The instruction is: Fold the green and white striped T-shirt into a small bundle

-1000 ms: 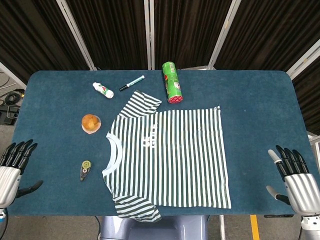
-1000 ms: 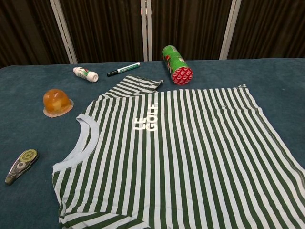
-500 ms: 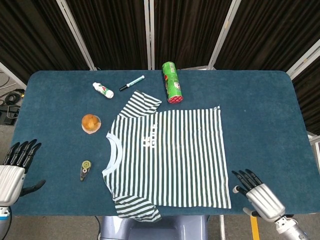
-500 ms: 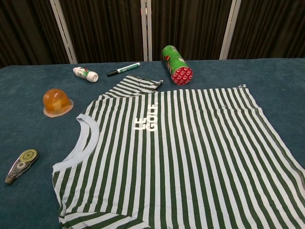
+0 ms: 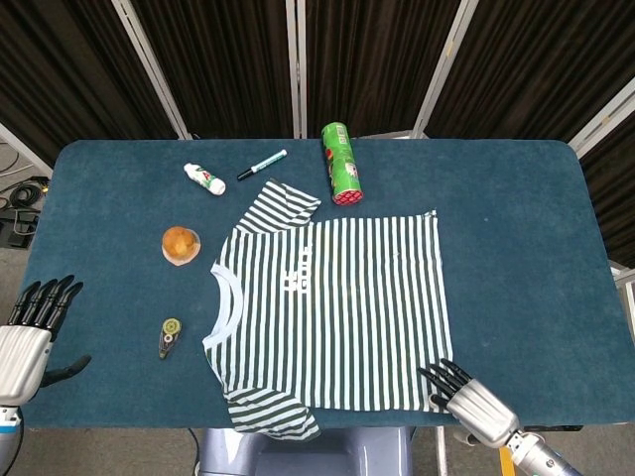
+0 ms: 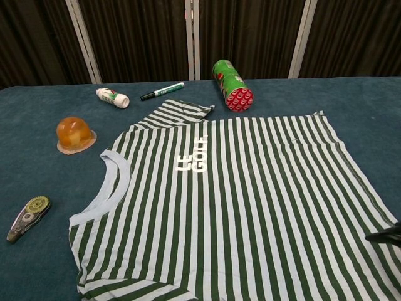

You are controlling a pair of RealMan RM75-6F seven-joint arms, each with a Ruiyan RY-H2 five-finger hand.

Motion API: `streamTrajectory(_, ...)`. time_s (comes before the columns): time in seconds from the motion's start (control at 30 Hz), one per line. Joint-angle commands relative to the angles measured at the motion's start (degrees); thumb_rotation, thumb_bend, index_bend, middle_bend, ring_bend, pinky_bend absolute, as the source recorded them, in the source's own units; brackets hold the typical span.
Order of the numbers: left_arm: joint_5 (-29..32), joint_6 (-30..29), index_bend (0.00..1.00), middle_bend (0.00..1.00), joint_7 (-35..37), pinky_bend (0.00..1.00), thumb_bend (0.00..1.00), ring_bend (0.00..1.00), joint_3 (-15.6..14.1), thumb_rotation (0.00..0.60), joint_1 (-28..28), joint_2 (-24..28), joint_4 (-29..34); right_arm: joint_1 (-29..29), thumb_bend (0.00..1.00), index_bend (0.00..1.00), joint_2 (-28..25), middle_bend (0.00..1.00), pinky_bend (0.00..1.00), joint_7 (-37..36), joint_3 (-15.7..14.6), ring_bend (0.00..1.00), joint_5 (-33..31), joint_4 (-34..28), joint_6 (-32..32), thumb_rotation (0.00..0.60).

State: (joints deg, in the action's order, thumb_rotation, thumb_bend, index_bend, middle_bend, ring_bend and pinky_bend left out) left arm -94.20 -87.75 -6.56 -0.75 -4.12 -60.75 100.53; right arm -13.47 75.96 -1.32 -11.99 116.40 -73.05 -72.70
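1. T-shirt (image 5: 332, 312), green and white stripes, lies flat in the middle of the table (image 5: 516, 228), toward the near edge. Collar points to the table's left edge, hem to the right. White lettering on the chest.
2. Far sleeve is spread toward the far edge; near sleeve is bunched up and hangs over the near edge.
3. Right hand (image 5: 466, 397) is at the near edge, at the shirt's near hem corner. Fingers (image 5: 440, 375) are spread and released, tips over or touching the striped cloth; cannot tell if they press it. Nothing held.
4. In the chest view only a dark fingertip of the right hand shows at the right edge of the frame, over the hem.
5. Left hand (image 5: 28, 332) is at the near left corner of the table, well apart from the shirt. Fingers straight and apart, thumb out to the side, holding nothing.
6. Green can (image 5: 340, 164) lies on its side near the far edge, red end facing the shirt, just beside the hem-side shoulder area but apart from it.
7. Marker (image 5: 262, 165) and small white bottle (image 5: 204, 178) lie near the far edge, left of the can.
8. Orange dome-shaped item (image 5: 181, 245) sits left of the collar, apart from it.
9. Correction tape dispenser (image 5: 170, 336) lies near the near edge, between the left hand and the collar.
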Motion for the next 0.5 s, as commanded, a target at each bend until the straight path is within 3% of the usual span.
streamTrajectory(0.03, 0.1, -0.1, 0.00, 0.00, 0.2, 0.00, 0.00, 0.00, 0.1, 0.600, 0.0, 0.1, 0.0, -0.3, 0.07, 0.44, 0.9, 0.00, 0.00, 1.0, 0.3, 0.00, 0.0, 0.8, -0.4, 0.600)
streamTrajectory(0.23, 0.2, 0.0, 0.00, 0.00, 0.5, 0.00, 0.00, 0.00, 0.1, 0.600, 0.0, 0.1, -0.1, -0.9, 0.13, 0.45, 1.4, 0.00, 0.00, 1.7, 0.6, 0.00, -0.5, 1.4, -0.8, 0.600)
streamTrajectory(0.5, 0.3, 0.3, 0.00, 0.00, 0.5, 0.00, 0.00, 0.00, 0.0, 0.600, -0.1, 0.1, 0.0, -1.5, 0.13, 0.43, 1.4, 0.00, 0.00, 2.5, -0.1, 0.00, -1.3, 1.7, -0.3, 0.600)
